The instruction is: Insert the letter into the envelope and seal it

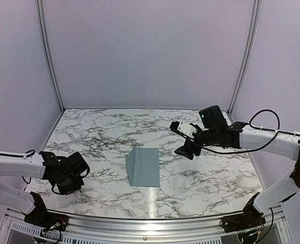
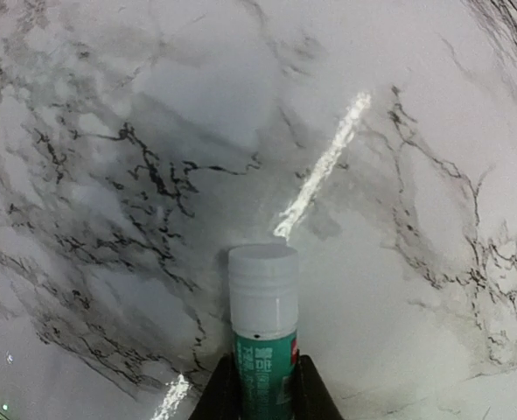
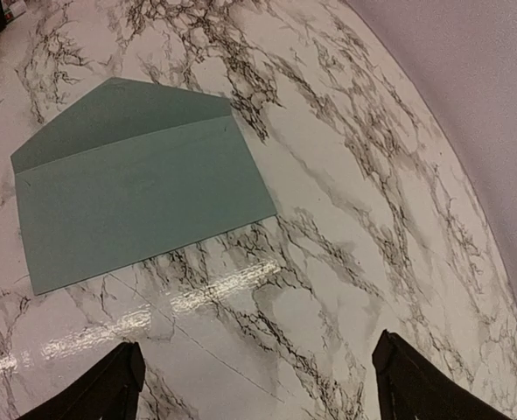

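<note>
envelope (image 1: 144,168), flat blue-grey paper, long axis near-far, lies right of my left gripper (image 2: 260,389) clamping a white-capped green glue stick (image 2: 262,324); my splayed right gripper (image 3: 258,385) sits farther back.

- Light is bright, soft and even, coming from overhead; the pale walls (image 1: 150,51) take a faint lilac cast.
- The glossy marble table (image 1: 104,132) throws white glare: a streak near its front edge in the top view, a diagonal streak in the left wrist view, and a broken band below the envelope (image 3: 144,197).
- Shadows are faint and soft-edged.
- Both wrist views bulge and curve toward the edges.
- The glue stick (image 2: 263,306) sits close to the lens, and its label print is blurred.
</note>
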`<state>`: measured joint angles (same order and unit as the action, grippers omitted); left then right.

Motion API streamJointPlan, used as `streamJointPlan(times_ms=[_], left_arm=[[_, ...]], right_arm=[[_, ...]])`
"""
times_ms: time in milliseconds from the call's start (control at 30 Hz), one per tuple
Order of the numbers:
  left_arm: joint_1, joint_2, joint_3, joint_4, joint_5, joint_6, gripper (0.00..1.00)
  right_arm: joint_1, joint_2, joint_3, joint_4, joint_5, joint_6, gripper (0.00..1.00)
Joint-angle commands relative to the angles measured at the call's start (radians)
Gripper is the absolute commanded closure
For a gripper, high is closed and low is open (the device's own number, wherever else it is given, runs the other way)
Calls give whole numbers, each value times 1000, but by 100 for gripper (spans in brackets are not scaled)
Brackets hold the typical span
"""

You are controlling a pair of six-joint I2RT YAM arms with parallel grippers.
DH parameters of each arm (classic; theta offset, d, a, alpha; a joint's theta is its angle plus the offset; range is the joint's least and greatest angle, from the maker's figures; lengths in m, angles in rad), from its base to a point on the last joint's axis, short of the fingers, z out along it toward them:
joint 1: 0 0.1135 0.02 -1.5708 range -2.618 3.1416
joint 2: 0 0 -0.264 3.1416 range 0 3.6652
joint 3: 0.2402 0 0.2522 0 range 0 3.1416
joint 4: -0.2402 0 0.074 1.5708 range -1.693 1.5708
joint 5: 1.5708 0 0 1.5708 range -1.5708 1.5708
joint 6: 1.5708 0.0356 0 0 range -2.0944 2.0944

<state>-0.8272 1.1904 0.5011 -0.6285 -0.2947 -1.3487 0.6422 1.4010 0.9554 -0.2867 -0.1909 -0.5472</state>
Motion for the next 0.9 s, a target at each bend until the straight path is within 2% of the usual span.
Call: streamJointPlan(times_ms=[0,233,433,600,700,867], left_arm=[[2,103,33,125,71,85,88],[-18,274,228,289,50,442,95],[-42,370,442,328,17,579,93],[-52,406,600,367,20,705,97],[-54,423,656,460,86,821,98],[-62,447,694,617,345,990,100]], right_arm=[[9,9,6,-5,12,8,13],[9,29,20,-9,10,30,13],[-14,65,74,-53,-23,44,13],[-85,148,249,-209,-129,41,15],[-120,179,341,-243,-205,58,16],[-123,175,408,-273,-304,27,18]])
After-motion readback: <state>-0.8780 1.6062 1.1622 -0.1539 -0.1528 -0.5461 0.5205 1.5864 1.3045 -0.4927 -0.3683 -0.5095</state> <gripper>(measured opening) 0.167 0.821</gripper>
